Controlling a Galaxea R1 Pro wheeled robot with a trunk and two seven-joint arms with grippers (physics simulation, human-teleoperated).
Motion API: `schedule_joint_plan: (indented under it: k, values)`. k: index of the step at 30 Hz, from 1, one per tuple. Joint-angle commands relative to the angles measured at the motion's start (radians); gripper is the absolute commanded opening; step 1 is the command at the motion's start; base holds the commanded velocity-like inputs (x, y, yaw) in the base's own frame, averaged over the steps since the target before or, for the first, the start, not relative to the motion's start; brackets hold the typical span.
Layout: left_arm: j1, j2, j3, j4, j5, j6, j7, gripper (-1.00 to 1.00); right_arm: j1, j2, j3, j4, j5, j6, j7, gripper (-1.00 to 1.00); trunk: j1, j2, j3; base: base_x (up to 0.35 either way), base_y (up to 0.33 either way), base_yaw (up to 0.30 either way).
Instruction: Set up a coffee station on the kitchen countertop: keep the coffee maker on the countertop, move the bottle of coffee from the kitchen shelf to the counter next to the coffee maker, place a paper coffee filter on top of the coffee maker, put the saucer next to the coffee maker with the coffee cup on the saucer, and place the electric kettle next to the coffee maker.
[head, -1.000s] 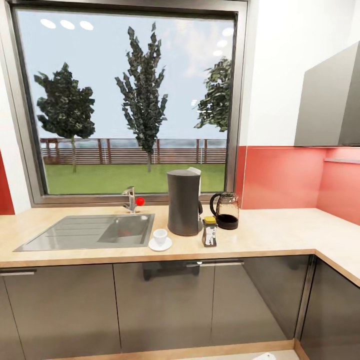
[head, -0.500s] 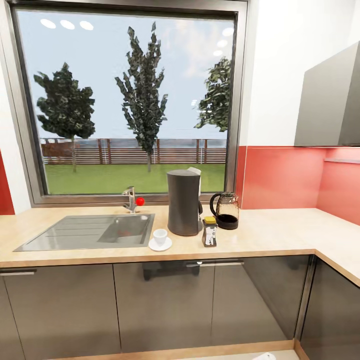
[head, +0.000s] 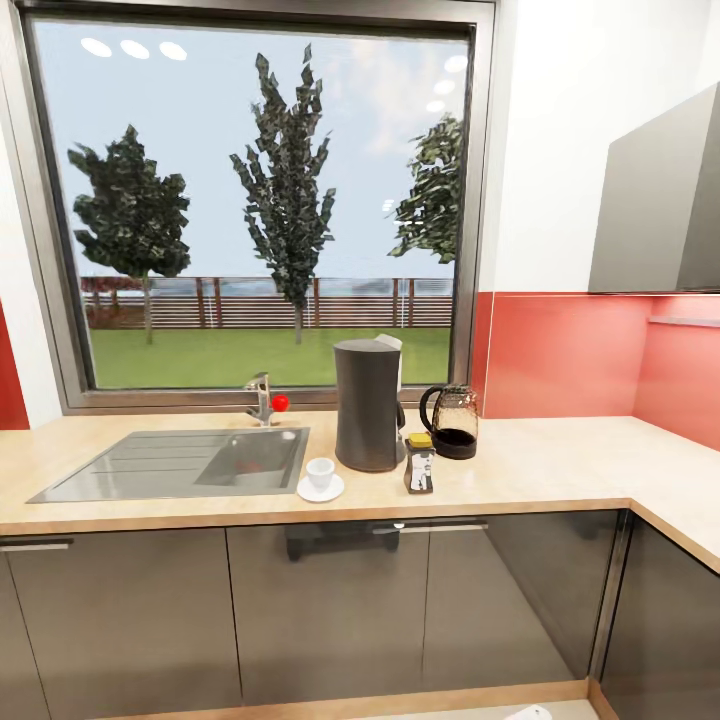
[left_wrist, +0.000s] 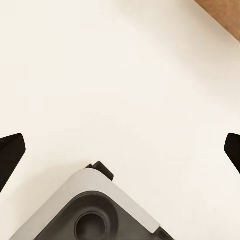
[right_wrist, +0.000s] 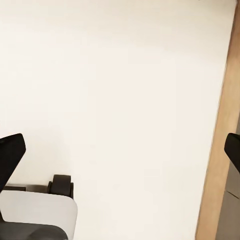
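Here the jar of coffee (head: 419, 463) stands on the countertop (head: 560, 465) with a yellow lid and a pale label whose writing is too small to read. It sits just beside the dark coffee maker (head: 368, 404), which carries a white paper filter (head: 391, 344) at its top. A glass kettle (head: 452, 421) stands just behind the jar, and a white cup (head: 320, 472) rests on a saucer (head: 320, 489) beside the sink (head: 190, 461). In its wrist view the left gripper (left_wrist: 120, 147) is spread wide and holds nothing, its 2 fingertips (left_wrist: 11, 152) pointing at the pale floor (left_wrist: 125, 75). The right gripper (right_wrist: 120, 147) is likewise wide apart and empty above the floor.
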Motion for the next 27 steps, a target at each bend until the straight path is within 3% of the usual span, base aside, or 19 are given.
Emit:
schedule_joint_plan:
  k: [1, 27]
  values:
    - [0.000, 0.000, -0.004, -0.001, 0.011, -0.001, -0.006, 1.00, -0.001, 0.000, 0.007, 0.001, -0.007, 0.002, -0.002, 1.00, 0.000, -0.001, -0.001, 0.000, 0.000, 0.000]
    - [0.000, 0.000, -0.004, -0.001, 0.011, -0.001, -0.006, 1.00, -0.001, 0.000, 0.007, 0.001, -0.007, 0.002, -0.002, 1.00, 0.000, -0.001, -0.001, 0.000, 0.000, 0.000]
